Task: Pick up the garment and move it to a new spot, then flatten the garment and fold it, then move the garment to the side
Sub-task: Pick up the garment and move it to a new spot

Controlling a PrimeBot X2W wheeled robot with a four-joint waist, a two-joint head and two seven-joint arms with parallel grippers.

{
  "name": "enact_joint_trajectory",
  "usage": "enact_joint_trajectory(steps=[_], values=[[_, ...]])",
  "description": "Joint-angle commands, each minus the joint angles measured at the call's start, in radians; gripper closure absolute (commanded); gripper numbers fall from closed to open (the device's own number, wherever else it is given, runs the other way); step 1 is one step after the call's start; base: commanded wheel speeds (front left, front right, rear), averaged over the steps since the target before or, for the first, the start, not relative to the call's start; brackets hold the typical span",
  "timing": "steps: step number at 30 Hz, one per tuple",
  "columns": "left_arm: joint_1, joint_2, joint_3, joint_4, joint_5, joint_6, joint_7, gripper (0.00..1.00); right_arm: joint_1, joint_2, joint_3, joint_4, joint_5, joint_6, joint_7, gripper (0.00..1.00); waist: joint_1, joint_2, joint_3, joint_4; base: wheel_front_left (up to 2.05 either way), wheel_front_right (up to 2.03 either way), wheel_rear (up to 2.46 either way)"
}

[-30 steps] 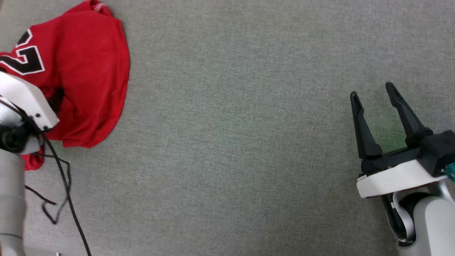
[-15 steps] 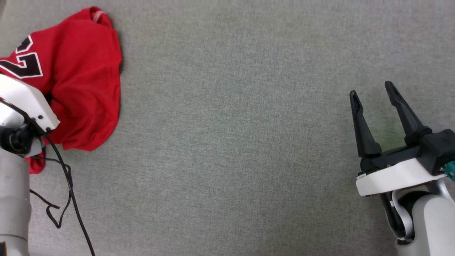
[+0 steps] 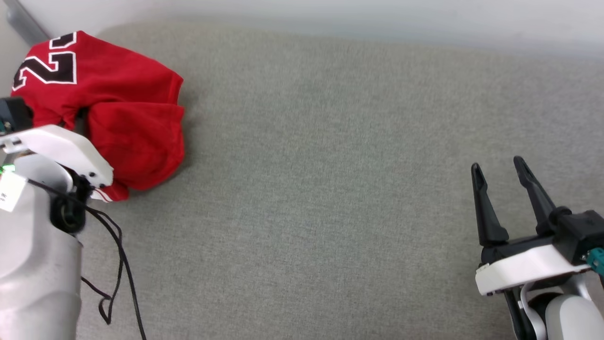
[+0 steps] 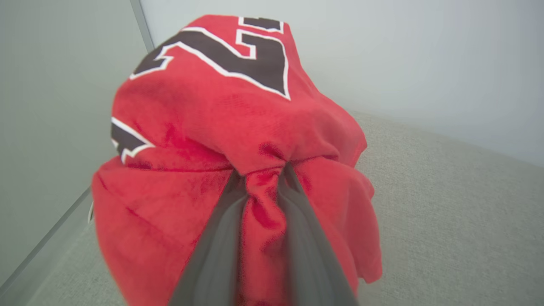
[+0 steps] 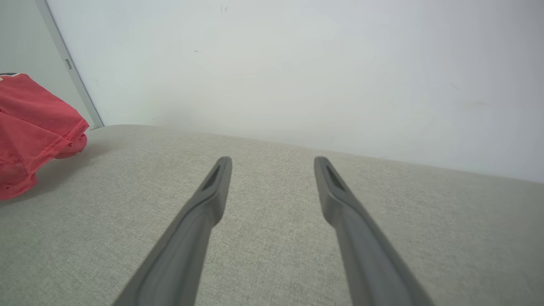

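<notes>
The garment (image 3: 132,123) is a red shirt with black, white-outlined numerals, bunched in a heap at the far left of the grey surface. In the left wrist view my left gripper (image 4: 262,175) is shut on a pinched fold of the garment (image 4: 212,110), and the rest of the cloth drapes around both fingers. In the head view the left arm's white wrist housing (image 3: 61,151) partly covers those fingers. My right gripper (image 3: 496,165) stands open and empty at the lower right, far from the shirt. The right wrist view shows the right gripper (image 5: 272,161) over bare surface, with the garment (image 5: 34,123) at the far left.
A grey fabric surface (image 3: 330,189) spreads between the two arms. A white wall (image 3: 377,14) runs along its far edge, with a grey metal strip (image 3: 23,21) in the left corner. A black cable (image 3: 118,255) loops from the left arm.
My left gripper has shut on the garment, which is now bunched higher with its numerals on top. The head camera has tilted up, bringing the wall into view. The right gripper stays open.
</notes>
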Motion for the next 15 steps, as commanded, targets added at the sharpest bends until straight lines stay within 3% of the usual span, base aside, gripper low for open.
enact_joint_trajectory(steps=[1,7,15], values=[[0.029,-0.014,-0.006,-0.023,0.006,0.007,-0.030,1.00,0.023,0.006,-0.005,0.000,0.006,-0.001,0.001,0.00,0.0000,0.0000,-0.064,-0.015,0.00,0.00,0.00],[0.117,-0.056,-0.037,-0.113,0.022,0.017,-0.084,1.00,0.075,0.008,-0.008,-0.005,0.028,-0.001,0.008,0.00,0.0000,0.0000,-0.136,-0.071,0.00,0.00,0.00],[0.233,-0.117,-0.137,-0.247,0.048,0.000,-0.027,1.00,0.121,0.008,-0.015,-0.014,0.061,-0.001,0.012,0.00,0.0000,0.0000,-0.174,-0.174,0.00,0.00,0.00]])
